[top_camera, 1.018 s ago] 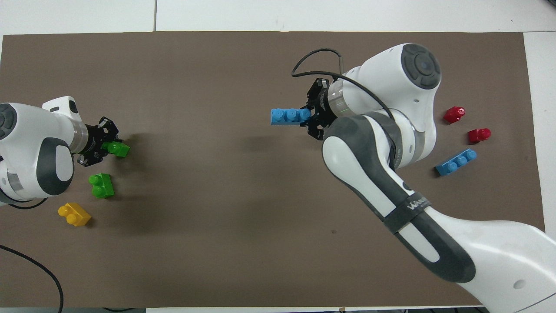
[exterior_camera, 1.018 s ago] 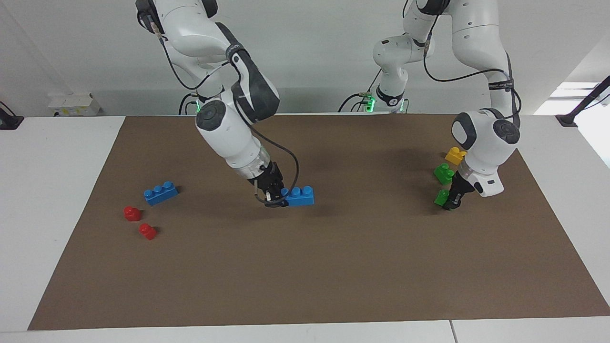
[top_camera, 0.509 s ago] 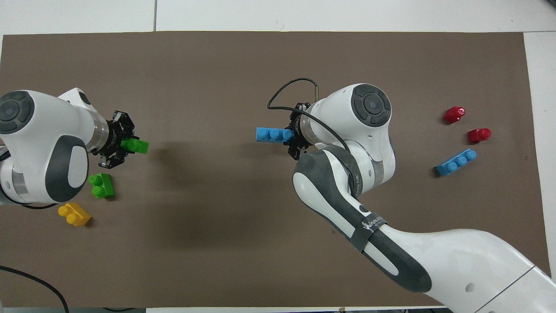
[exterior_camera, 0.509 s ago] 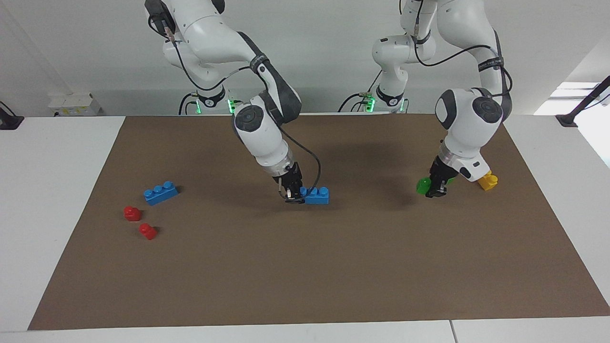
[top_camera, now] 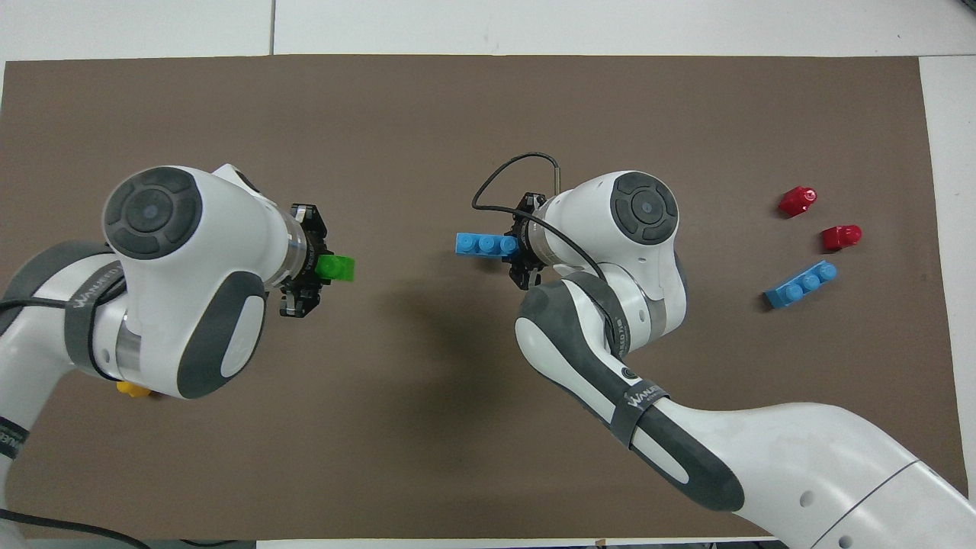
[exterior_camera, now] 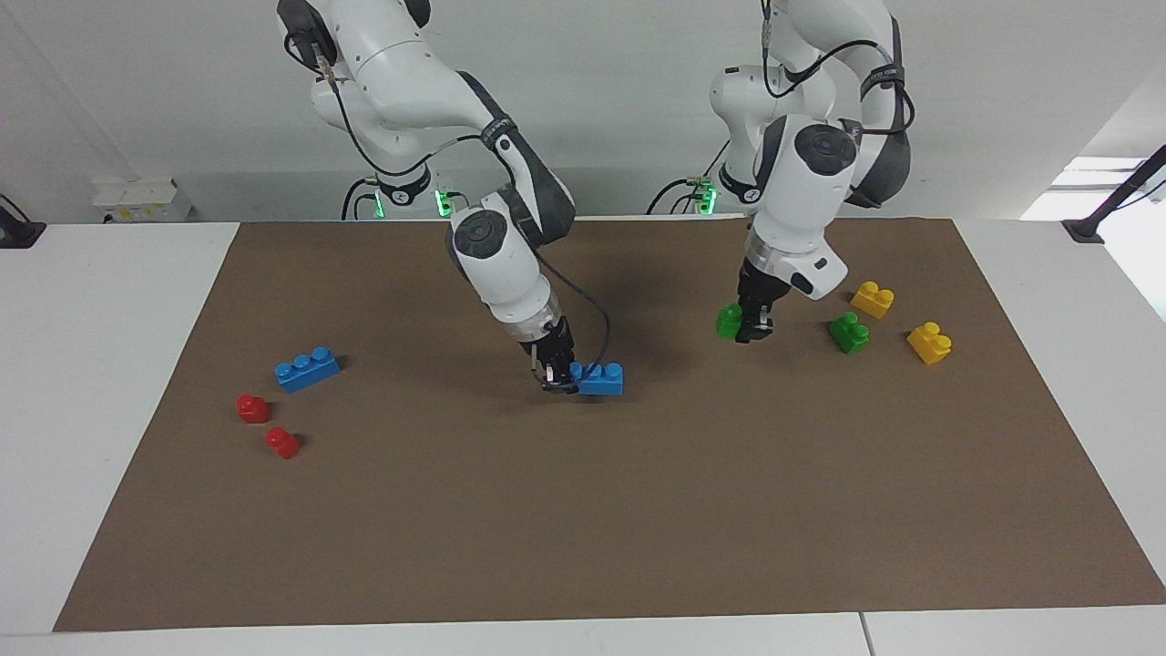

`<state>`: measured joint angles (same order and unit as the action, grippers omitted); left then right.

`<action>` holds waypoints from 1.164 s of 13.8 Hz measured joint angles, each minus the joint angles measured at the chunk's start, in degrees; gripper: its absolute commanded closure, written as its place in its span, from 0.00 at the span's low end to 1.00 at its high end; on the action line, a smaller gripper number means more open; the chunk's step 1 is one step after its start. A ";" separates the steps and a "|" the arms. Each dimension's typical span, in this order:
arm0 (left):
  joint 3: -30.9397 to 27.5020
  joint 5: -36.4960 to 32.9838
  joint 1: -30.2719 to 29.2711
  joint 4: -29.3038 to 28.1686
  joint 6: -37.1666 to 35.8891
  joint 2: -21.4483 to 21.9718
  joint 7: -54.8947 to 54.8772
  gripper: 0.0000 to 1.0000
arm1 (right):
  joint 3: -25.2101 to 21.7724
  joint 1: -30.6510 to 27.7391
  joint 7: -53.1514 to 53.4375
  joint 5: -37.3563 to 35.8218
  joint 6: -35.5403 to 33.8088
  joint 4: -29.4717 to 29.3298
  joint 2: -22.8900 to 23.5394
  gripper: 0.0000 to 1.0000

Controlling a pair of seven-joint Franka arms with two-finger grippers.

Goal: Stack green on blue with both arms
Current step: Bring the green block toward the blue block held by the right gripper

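Observation:
My right gripper [exterior_camera: 557,381] is shut on one end of a blue three-stud brick [exterior_camera: 603,378] near the middle of the brown mat, level and low over it; I cannot tell if it touches. In the overhead view this gripper [top_camera: 520,245] holds the blue brick [top_camera: 484,244] likewise. My left gripper [exterior_camera: 750,328] is shut on a green two-stud brick [exterior_camera: 730,321], held in the air over the mat, apart from the blue brick, toward the left arm's end. The overhead view shows the left gripper [top_camera: 314,268] and green brick [top_camera: 338,268].
A second green brick [exterior_camera: 849,333] and two yellow bricks [exterior_camera: 872,298] [exterior_camera: 929,343] lie toward the left arm's end. A second blue brick [exterior_camera: 307,369] and two red bricks [exterior_camera: 252,407] [exterior_camera: 282,443] lie toward the right arm's end.
My left gripper has lifted the green brick and carried it toward the middle of the mat, closer to the blue brick. My right gripper with the blue brick shifted toward the middle, then nearly stopped.

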<state>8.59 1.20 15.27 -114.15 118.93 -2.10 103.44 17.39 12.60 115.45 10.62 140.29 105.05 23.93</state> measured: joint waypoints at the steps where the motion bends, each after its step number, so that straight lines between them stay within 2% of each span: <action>1: 0.01 0.00 2.16 0.04 0.06 -0.02 2.53 1.00 | 0.00 0.02 0.00 -0.08 1.19 0.80 0.01 1.00; 8: -0.03 -1.39 12.29 0.07 4.65 -1.07 16.34 1.00 | 0.03 1.09 0.00 -1.33 3.93 3.80 0.02 1.00; 16: -0.13 -2.72 15.45 0.22 11.71 -6.99 22.46 1.00 | -0.01 1.19 -0.31 -1.77 7.15 6.34 0.01 1.00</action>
<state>8.47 -1.52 30.73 -113.93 130.64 -9.09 125.91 17.38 13.79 115.14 8.85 147.45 111.40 23.94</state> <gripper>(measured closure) 0.648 0.652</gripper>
